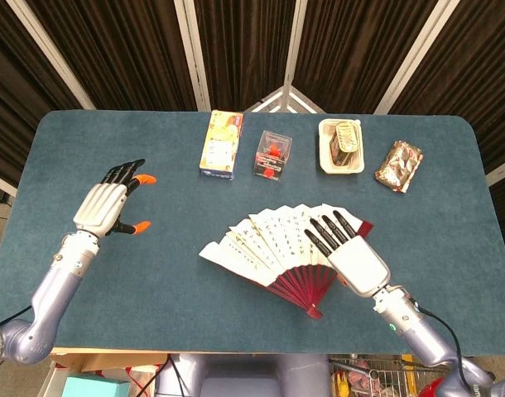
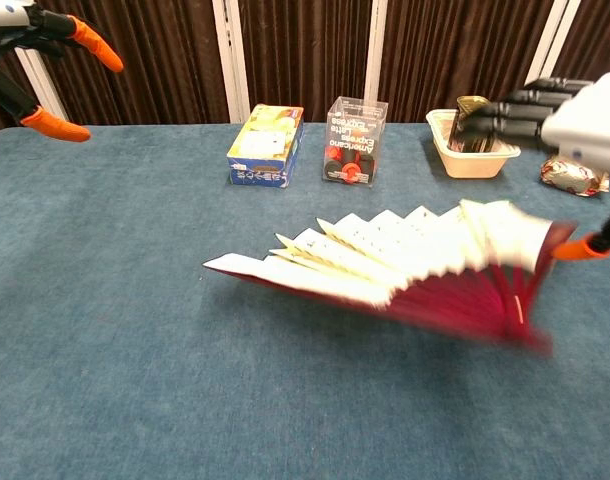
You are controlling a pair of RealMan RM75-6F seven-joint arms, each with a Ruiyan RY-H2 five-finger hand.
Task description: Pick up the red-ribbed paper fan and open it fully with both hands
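The paper fan [image 1: 269,240] with dark red ribs is falling spread onto the blue table, its pivot toward the front edge. In the chest view the fan [image 2: 405,260] is blurred on its right side. My right hand [image 1: 352,258] hovers over the fan's right part with fingers stretched flat and nothing gripped. In the chest view the right hand [image 2: 575,120] is above the fan, its orange thumb tip just beside the outer red rib. My left hand [image 1: 103,205] is raised far to the left, fingers apart and empty, and shows in the chest view's top left corner [image 2: 30,40].
Along the far side stand a yellow and blue box [image 1: 220,145], a clear plastic box [image 1: 273,155] with red contents, a white tray [image 1: 342,169] holding a tin, and a foil packet [image 1: 401,165]. The table's front edge runs close in front of the fan's pivot.
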